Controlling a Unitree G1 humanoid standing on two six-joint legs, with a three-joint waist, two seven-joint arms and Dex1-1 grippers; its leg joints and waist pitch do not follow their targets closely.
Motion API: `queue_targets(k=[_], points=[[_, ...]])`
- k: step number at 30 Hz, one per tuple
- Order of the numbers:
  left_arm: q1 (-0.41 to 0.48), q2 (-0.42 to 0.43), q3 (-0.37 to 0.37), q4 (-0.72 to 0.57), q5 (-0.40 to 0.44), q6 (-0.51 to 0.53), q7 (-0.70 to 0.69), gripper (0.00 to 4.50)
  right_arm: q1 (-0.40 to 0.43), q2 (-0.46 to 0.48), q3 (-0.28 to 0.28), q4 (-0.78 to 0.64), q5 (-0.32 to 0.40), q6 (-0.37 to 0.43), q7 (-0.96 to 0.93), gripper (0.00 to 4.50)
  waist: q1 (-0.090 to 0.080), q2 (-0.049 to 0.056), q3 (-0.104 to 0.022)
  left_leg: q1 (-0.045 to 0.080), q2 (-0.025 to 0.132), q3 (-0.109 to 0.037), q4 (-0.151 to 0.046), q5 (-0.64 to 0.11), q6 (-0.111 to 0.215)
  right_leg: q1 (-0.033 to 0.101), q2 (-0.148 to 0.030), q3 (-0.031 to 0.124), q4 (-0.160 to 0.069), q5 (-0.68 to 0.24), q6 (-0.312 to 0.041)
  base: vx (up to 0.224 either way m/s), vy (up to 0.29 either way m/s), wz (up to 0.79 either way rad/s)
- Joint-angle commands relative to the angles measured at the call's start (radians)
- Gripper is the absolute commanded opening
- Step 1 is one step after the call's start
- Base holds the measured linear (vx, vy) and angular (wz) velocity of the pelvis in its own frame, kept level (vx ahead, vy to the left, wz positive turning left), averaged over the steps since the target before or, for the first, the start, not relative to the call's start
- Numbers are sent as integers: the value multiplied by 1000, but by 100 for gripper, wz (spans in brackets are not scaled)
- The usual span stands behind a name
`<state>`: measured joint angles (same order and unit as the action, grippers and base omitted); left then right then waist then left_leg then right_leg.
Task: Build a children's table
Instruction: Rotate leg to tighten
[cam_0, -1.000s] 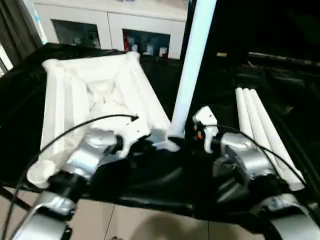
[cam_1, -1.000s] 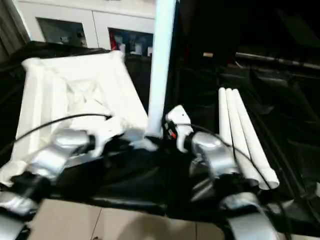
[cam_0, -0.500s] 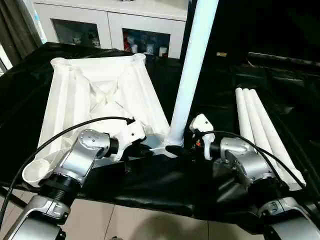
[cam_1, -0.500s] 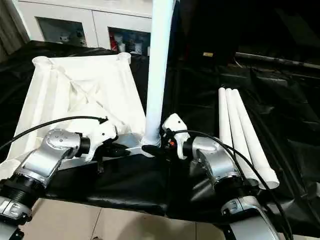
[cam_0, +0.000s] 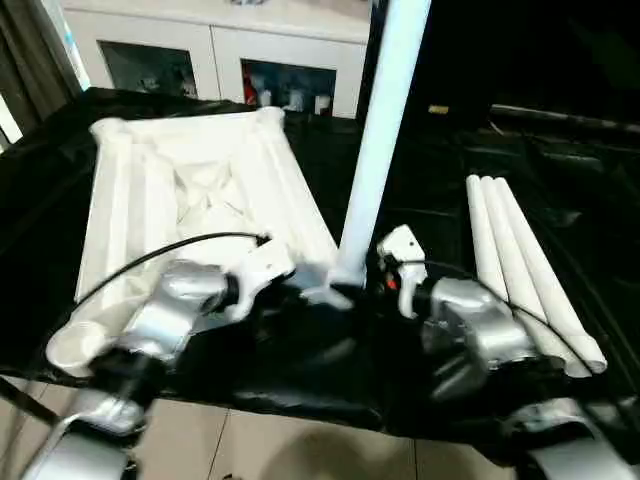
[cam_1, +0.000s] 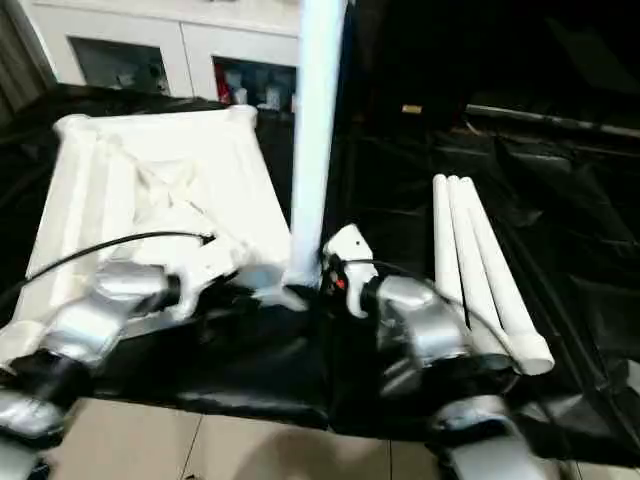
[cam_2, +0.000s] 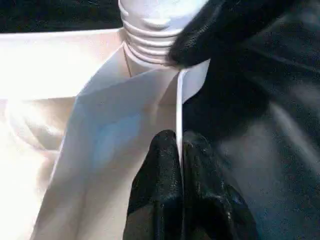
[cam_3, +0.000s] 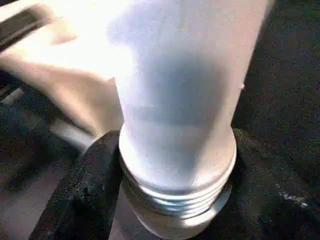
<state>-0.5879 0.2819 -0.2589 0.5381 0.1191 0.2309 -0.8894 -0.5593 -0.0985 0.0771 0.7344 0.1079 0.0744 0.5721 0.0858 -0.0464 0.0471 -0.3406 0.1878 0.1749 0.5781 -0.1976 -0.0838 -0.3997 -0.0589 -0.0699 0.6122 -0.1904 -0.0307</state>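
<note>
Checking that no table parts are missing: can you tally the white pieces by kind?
Tabletop: 1
Upright leg at the tabletop's near corner: 1
Loose legs lying on the black cover: 3
Total: 5

A desk (cam_0: 430, 150) draped in a wrinkled black sheet (cam_1: 560, 230) carries everything. On its left part lies the white tabletop (cam_0: 190, 190), underside up (ribs and round corner sockets showing), its near end reaching the desk's front edge. Well apart on the right lie three white legs (cam_0: 520, 260), side by side and touching, running from the back toward the front. Below the desk's front edge is a pale tiled floor (cam_0: 290, 450).
</note>
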Motion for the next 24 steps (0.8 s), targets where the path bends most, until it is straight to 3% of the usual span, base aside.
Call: queue_targets(k=[1, 3, 6, 8, 13, 14, 16, 19, 21, 24], points=[[9, -98, 0, 74, -20, 13, 138, 0, -15, 29, -52, 87, -9, 35, -206, 276, -3, -7, -47, 2, 40, -11, -67, -159, 10, 42, -91, 57, -93, -372, -129, 0, 0, 0], [-18, -166, 2, 118, 2, 19, 256, 0, -30, 70, -70, 117, -8, 36, -298, 276, 0, -8, -48, 5, 39, -13, -67, -180, 10, 42, -93, 56, -99, -419, -108, 0, 0, 0], [-30, -218, -11, 133, 8, 33, 286, 0, -45, 102, -62, 135, -32, 23, -365, 276, 4, -5, -52, 5, 40, -12, -66, -178, 25, 41, -92, 58, -94, -366, -115, 0, 0, 0], [-32, -225, -18, 136, 16, 30, 284, 0, -52, 108, -61, 144, -40, 13, -385, 276, 4, -6, -52, -3, 38, -13, -67, -166, 34, 45, -90, 56, -91, -336, -111, 0, 0, 0], [-44, -201, -41, 155, 51, -34, 240, 0, -76, 101, -63, 181, -66, -49, -415, 276, 2, -3, -50, -1, 38, -14, -70, -192, 34, 43, -92, 56, -99, -387, -96, 0, 0, 0], [-42, -181, -47, 155, 53, -55, 225, 0, -75, 92, -73, 173, -55, -60, -396, 332, 2, -3, -50, 0, 39, -14, -70, -206, 33, 42, -93, 56, -101, -405, -90, 0, 0, 0], [-38, -161, -52, 151, 50, -73, 203, 0, -72, 82, -81, 160, -43, -69, -372, 346, 3, -4, -51, -3, 39, -15, -71, -204, 38, 44, -94, 57, -100, -399, -87, 0, 0, 0], [-27, -125, -52, 139, 40, -102, 156, 0, -59, 61, -88, 115, -20, -73, -302, 374, 8, -5, -58, -5, 39, -12, -66, -157, 49, 46, -92, 58, -90, -315, -105, 0, 0, 0], [-21, -100, -41, 136, 33, -121, 127, 0, -44, 37, -75, 75, -13, -70, -237, 390, 10, 2, -60, -10, 43, -10, -64, -106, 64, 50, -89, 57, -78, -198, -141, 0, 0, 0], [-16, -69, -31, 135, 21, -142, 87, 0, -18, -6, -33, 16, -23, -55, -148, 411, 9, 1, -58, -13, 43, -11, -63, -94, 71, 52, -89, 54, -73, -156, -160, 0, 0, 0]])
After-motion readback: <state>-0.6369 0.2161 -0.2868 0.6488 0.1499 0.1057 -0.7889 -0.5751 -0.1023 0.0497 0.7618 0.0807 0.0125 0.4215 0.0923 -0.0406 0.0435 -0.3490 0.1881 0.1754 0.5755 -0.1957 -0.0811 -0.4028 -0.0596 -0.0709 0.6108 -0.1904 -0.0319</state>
